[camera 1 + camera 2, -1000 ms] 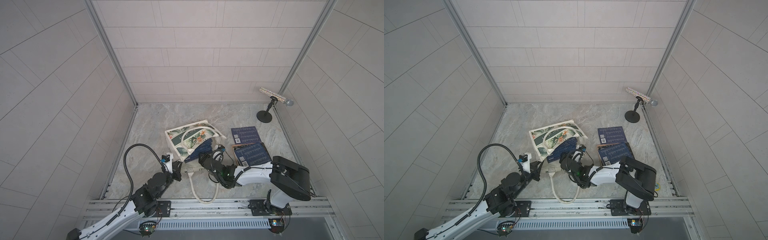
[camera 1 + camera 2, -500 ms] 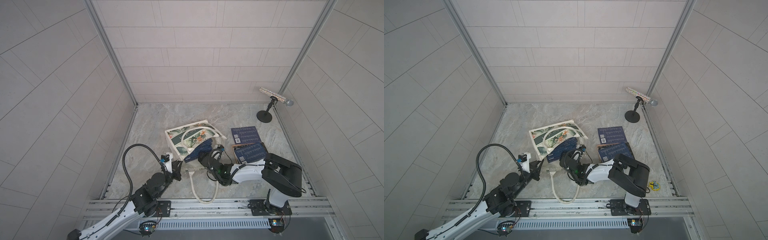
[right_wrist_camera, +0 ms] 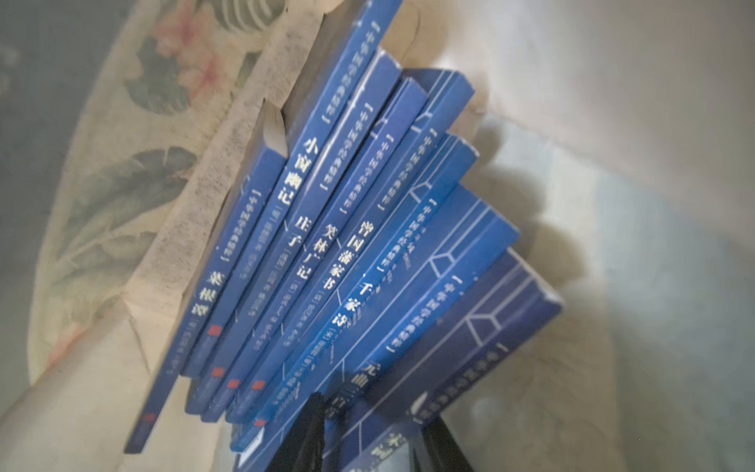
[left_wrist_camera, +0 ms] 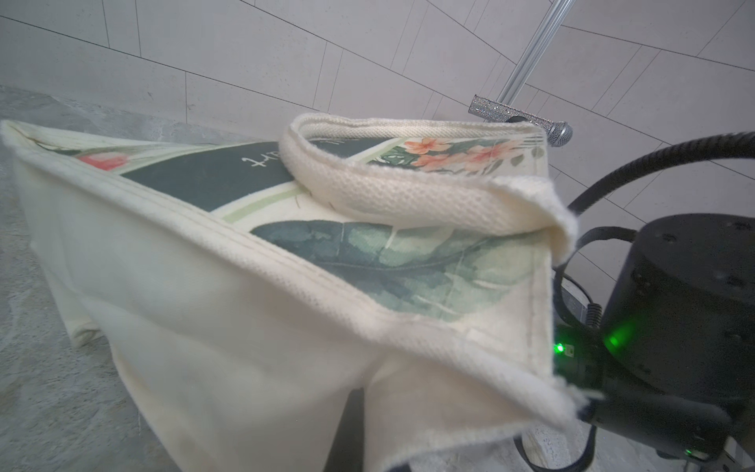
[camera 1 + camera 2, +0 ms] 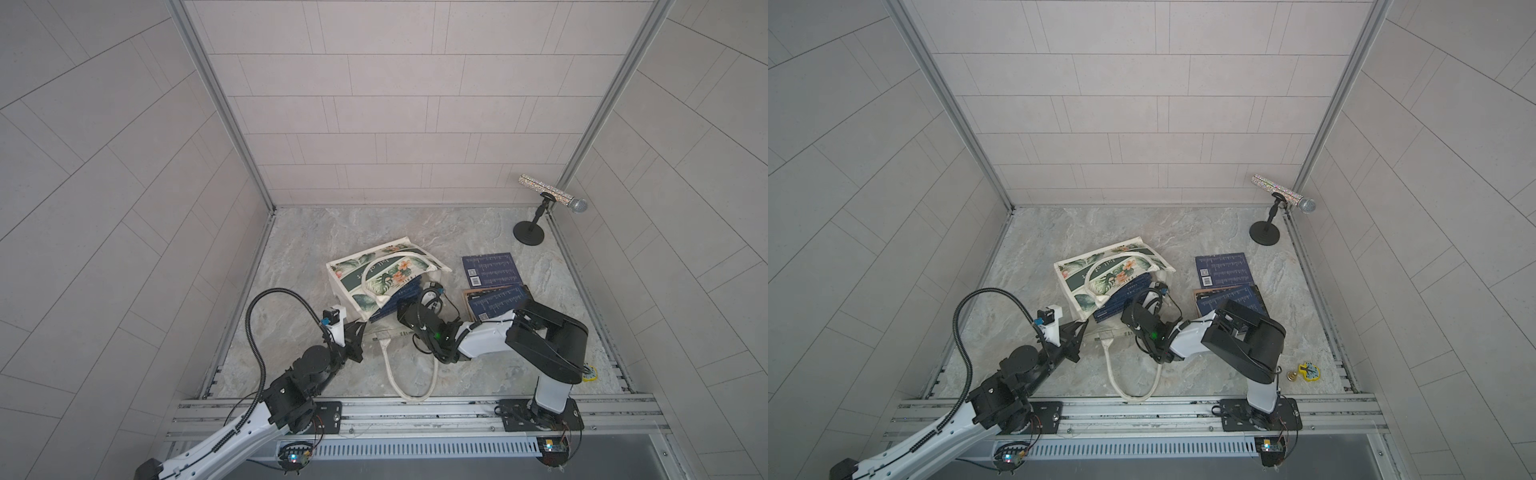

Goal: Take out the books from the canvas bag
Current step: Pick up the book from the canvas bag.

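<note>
The canvas bag [image 5: 376,270] lies on its side, mouth toward my right arm. My left gripper [image 5: 358,328] is shut on the bag's near corner. Its cream cloth [image 4: 245,286] drapes over the fingers, of which only a dark sliver [image 4: 352,429] shows. Several navy books [image 3: 367,229] are fanned inside the bag, spines outward, and their ends stick out of the mouth [image 5: 395,301]. My right gripper [image 3: 371,443] reaches into the mouth, shut on the lowest book [image 3: 470,347], one finger on each side. Two books [image 5: 490,270] [image 5: 496,301] lie on the table to the right, seen in both top views [image 5: 1223,270].
One rope handle [image 5: 411,374] loops across the table toward the front rail [image 5: 415,409]. A glittery microphone on a black stand [image 5: 548,199] stands at the back right corner. A small yellow object [image 5: 1310,371] lies at the front right. Tiled walls enclose three sides.
My right gripper has pushed a little farther into the bag's mouth and its jaws have narrowed onto the lowest book. The left gripper has held still on the bag.
</note>
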